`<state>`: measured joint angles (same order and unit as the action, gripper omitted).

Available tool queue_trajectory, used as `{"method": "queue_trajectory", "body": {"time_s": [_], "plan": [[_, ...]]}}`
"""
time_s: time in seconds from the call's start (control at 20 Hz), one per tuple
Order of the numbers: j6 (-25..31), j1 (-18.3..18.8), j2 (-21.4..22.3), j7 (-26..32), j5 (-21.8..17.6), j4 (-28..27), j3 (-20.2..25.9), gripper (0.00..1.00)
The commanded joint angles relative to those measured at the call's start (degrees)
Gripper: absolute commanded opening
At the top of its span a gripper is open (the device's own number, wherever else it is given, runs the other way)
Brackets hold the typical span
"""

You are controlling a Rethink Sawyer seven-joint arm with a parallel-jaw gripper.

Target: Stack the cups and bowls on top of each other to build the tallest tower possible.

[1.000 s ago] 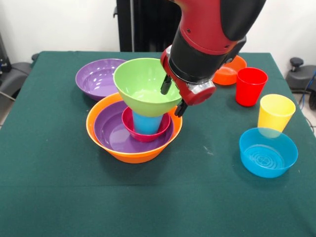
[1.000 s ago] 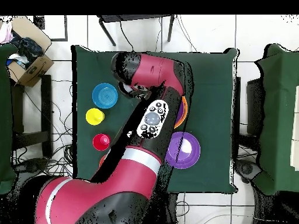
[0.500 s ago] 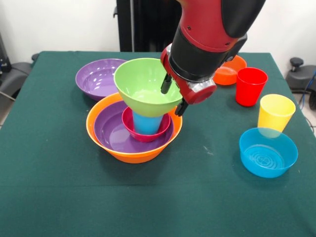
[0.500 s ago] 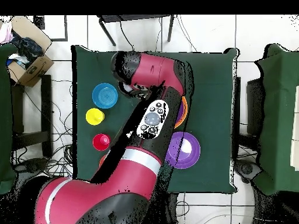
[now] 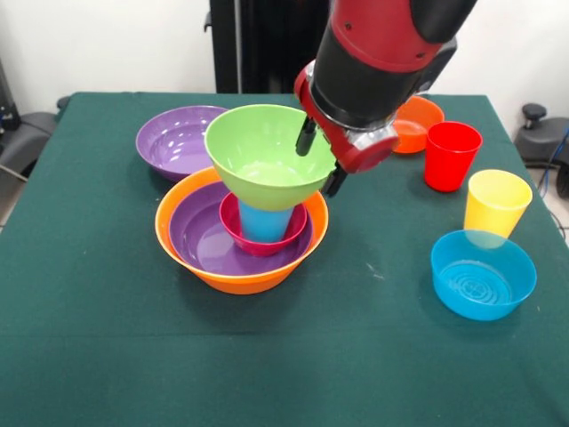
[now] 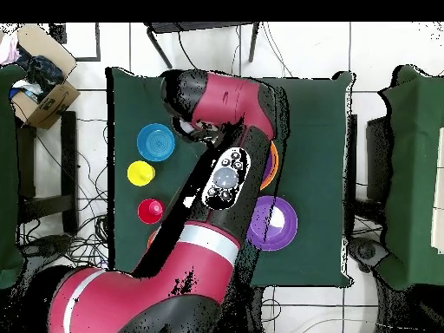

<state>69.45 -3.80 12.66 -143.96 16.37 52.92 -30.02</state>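
the sawyer arm (image 5: 382, 53) is glossy red with thick black cylindrical joint sections. a silver-grey ring sits at the wrist. seen from overhead, a white oval button panel (image 6: 224, 176) marks its forearm.

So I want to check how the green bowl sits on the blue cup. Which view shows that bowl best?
The front view: the green bowl shows almost whole, resting on the blue cup, with the end effector at its rim. In the overhead view the arm covers the bowl entirely.
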Motion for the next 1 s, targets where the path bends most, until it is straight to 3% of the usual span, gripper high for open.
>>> {"method": "queue_trajectory", "body": {"time_s": [0.05, 0.7, 1.0], "plan": [[8.58, 0.35, 1.52, -2.63, 1.04, -3.39, 6.98, 1.00], [13.11, 0.71, 1.39, -4.64, 3.31, -8.57, 6.30, 1.00], [17.15, 2.10, 3.40, -4.29, 4.25, -10.57, 5.74, 1.00]]}}
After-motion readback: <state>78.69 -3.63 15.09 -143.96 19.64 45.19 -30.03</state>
